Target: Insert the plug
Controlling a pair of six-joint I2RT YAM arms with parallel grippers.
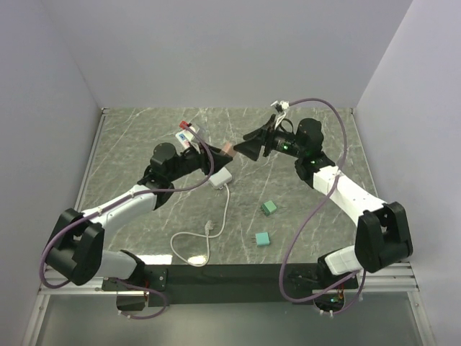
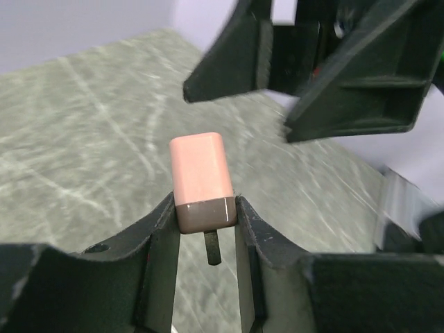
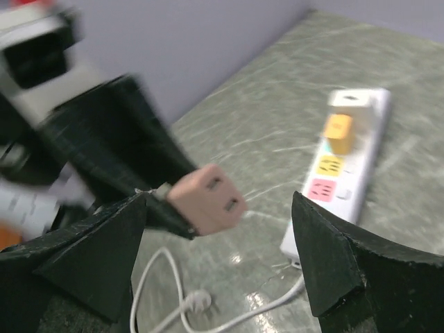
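Pale lilac walls (image 1: 216, 43) box in a grey-green marbled worktop (image 1: 144, 137), where the white power strip (image 1: 221, 178) lies flat, sockets up, seemingly so a plug can drop straight in; the right hand (image 1: 243, 144) hangs spread wide and empty just beside the left hand (image 2: 205, 208), probably to take what it holds. That left hand pinches the dark base of the pink plug (image 2: 200, 177), raised off the worktop near the strip; its prong (image 2: 213, 246) points back between the fingers (image 2: 163, 243), so a regrip looks needed.

A white plastic power strip (image 1: 222, 177) lies mid-table. Just behind it, the pink block-shaped plug (image 1: 227, 150) sits between the left gripper's (image 1: 221, 151) fingers. Right of the strip lies a small green cube (image 1: 269, 208), with a second green cube (image 1: 262, 238) nearer. The strip's white cord (image 1: 226, 205) coils in front.
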